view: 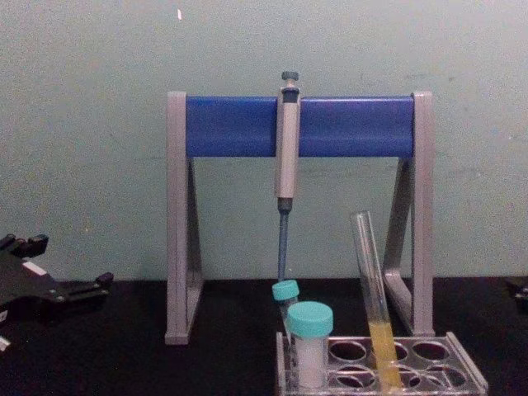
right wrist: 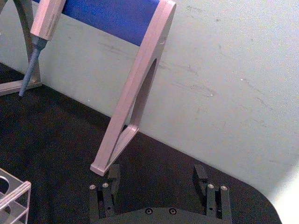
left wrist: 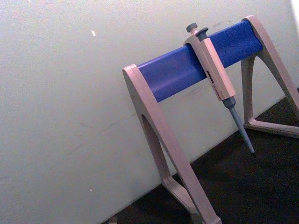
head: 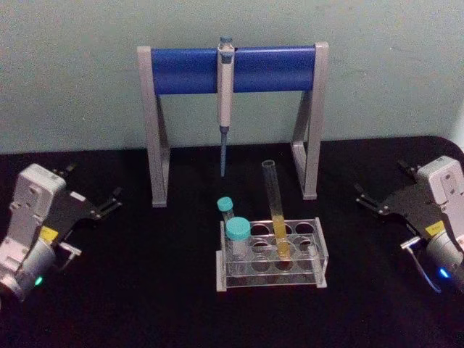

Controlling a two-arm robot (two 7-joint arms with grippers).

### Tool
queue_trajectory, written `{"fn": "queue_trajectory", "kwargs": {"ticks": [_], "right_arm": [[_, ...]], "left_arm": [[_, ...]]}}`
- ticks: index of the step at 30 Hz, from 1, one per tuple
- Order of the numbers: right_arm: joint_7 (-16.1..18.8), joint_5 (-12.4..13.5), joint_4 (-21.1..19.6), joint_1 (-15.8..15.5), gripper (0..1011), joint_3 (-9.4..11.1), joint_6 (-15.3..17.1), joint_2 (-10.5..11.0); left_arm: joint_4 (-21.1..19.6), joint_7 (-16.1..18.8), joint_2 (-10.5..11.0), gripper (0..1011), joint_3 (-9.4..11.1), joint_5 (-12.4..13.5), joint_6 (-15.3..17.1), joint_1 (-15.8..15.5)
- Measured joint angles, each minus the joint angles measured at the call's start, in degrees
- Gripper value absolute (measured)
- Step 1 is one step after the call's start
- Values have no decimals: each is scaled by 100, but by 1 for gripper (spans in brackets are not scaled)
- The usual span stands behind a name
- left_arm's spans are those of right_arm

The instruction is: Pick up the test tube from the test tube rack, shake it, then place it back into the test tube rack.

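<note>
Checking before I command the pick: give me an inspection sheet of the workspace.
Surface: black table.
Job's things: test tube, uncapped, leaning in the test tube rack, yellow liquid in its lower part.
Clutter: two teal-capped tubes in the rack's left holes; pipette hanging on the pipette stand behind.
Grippers: left gripper and right gripper open, at the table's sides, apart from the rack.
Cables: thin lead by the right gripper's wrist.
Surroundings: pale wall behind.

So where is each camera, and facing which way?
Head: high, looking down at the test tube rack, left gripper and right gripper either side.
Chest: lower, looking across at the pipette stand; left gripper at edge.
Left wrist: on that arm, facing the stand.
Right wrist: likewise, its open gripper in view.
All share the stand.
</note>
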Motion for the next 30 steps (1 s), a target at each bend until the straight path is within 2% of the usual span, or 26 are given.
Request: {"fn": "queue_trajectory", "kwargs": {"ticks": [30], "right_arm": [[0, -1, 0, 0, 1000, 0, 1, 0]], "left_arm": [[0, 0, 0, 1001, 0, 0, 0, 0]]}}
